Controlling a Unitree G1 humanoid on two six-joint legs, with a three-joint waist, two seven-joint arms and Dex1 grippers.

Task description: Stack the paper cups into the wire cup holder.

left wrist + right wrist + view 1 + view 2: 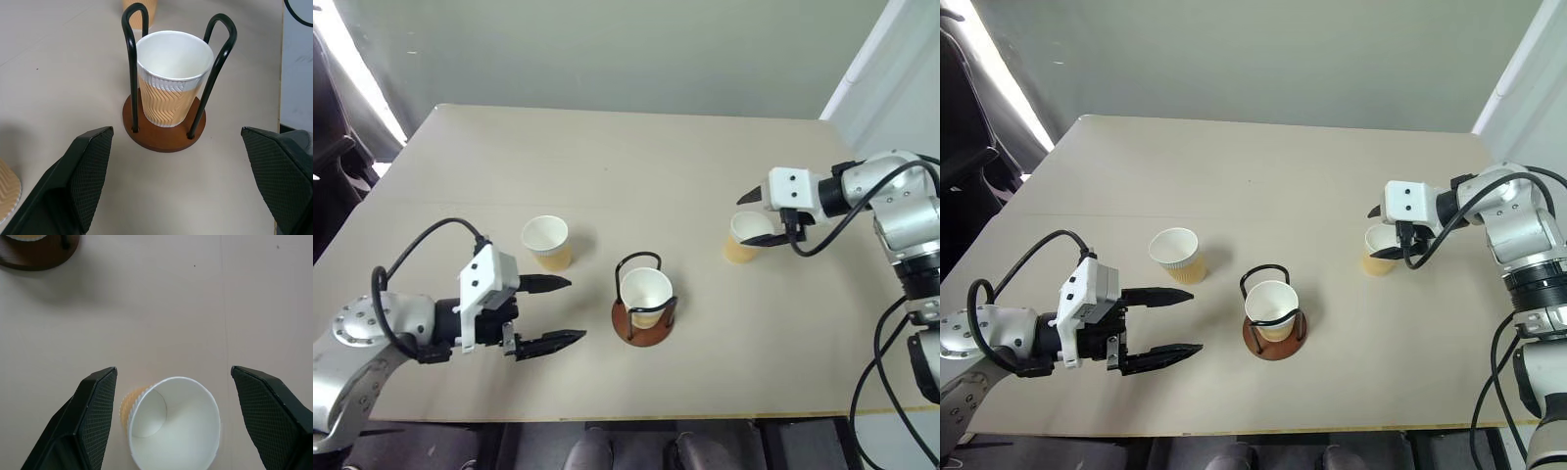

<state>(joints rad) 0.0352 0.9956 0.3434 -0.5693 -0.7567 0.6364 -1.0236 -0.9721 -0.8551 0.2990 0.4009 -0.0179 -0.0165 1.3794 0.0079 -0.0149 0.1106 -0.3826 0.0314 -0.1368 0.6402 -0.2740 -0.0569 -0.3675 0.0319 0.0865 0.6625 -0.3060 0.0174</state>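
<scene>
Black wire cup holder on its round reddish-brown disc base (643,323) sits mid-table, toward the near edge. One yellow-orange ribbed paper cup with white rim (646,296) is already seated upright inside the loops, so stack count is one.

Two cups still loose, both upright on the beige tabletop (607,176):
- right-side yellow-orange paper cup (747,237), well apart from the holder, on the robot's right
- left-side yellow-orange paper cup (547,242), near the holder on the robot's left

Step in hand: pickup of the right-side cup. Right gripper (173,382) is over it, angled down, jaws spread wide, one finger on each side of the rim in the right wrist view. Nothing held; can't tell from the head views whether a finger already touches the cup wall. Looks like a pre-grasp straddle.

Left gripper (556,312) is parked low between the left-side cup and the holder, jaws wide apart, empty, pointing at the holder.

Next move, my read: drop the right gripper a bit so the pads land on the cup wall below the rim, close gently (thin paper, will crush or ovalise), lift clear, carry over the holder, line up above the seated cup and between the wire loops, then lower and release. Risk: clipping a loop or tipping the light holder on entry.
</scene>
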